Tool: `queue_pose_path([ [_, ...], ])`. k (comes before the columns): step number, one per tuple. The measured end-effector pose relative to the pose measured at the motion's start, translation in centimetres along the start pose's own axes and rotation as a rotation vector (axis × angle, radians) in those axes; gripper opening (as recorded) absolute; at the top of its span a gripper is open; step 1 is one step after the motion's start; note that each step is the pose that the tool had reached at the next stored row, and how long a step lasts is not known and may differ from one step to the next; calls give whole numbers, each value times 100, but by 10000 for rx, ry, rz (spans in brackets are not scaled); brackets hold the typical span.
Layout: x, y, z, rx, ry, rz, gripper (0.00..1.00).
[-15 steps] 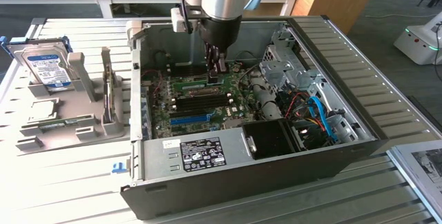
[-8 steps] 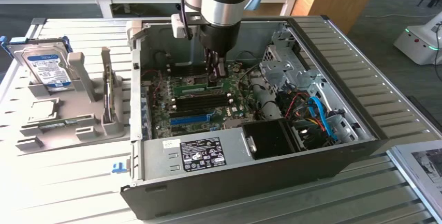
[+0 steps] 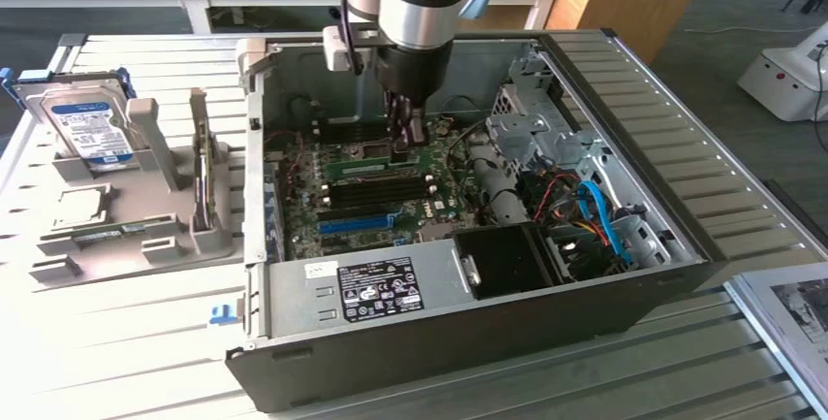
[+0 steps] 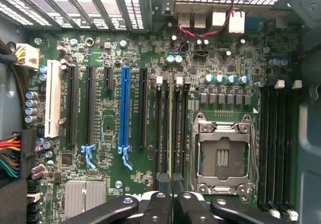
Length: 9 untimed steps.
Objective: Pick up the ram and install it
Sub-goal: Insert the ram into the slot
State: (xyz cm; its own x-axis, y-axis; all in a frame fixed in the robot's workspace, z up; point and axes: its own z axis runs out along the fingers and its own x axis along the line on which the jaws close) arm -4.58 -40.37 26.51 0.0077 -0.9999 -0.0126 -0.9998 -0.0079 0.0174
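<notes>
The ram (image 4: 172, 128) is a thin green stick seen edge-on, standing in line with the black memory slots (image 4: 161, 128) beside the CPU socket (image 4: 220, 156). My gripper (image 4: 172, 186) is shut on its near end, one dark finger on each side. In the exterior view the gripper (image 3: 406, 148) reaches down into the open computer case, and the ram (image 3: 357, 163) shows as a green strip running from the fingertips toward the exterior view's left, low over the motherboard (image 3: 428, 211). Whether the stick is fully seated in a slot cannot be told.
The case walls (image 3: 259, 100) close in around the arm. A long blue slot strip (image 4: 124, 108) lies beside the memory slots, and a second bank of slots (image 4: 278, 143) sits past the socket. The power supply (image 3: 375, 289), drive cage (image 3: 537, 129) and cables (image 3: 589, 207) crowd the case. A grey holder with a hard drive (image 3: 91, 129) stands outside.
</notes>
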Motion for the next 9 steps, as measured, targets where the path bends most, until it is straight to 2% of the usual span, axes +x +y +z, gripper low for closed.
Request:
queue_pose_path([
  [9, 0, -9, 0, -1, 1, 3, 12],
])
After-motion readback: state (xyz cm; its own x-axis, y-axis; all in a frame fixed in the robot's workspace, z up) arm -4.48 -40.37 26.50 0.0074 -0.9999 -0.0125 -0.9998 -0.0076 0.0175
